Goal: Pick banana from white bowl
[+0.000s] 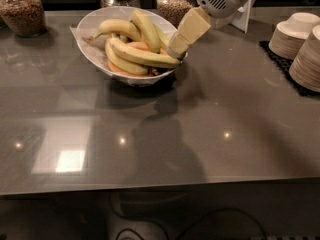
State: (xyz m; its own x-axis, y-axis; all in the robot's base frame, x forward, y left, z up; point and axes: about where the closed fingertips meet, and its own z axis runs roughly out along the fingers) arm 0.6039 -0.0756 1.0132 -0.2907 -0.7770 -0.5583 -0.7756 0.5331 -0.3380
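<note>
now the fingers (189, 30) sit at the white bowl's (88, 25) rim beside its bananas (142, 58), spread impossible to tell.

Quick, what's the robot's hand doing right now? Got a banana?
Hand: at the right rim of the white bowl, beside the bananas; open, closed or holding one cannot be told.
</note>
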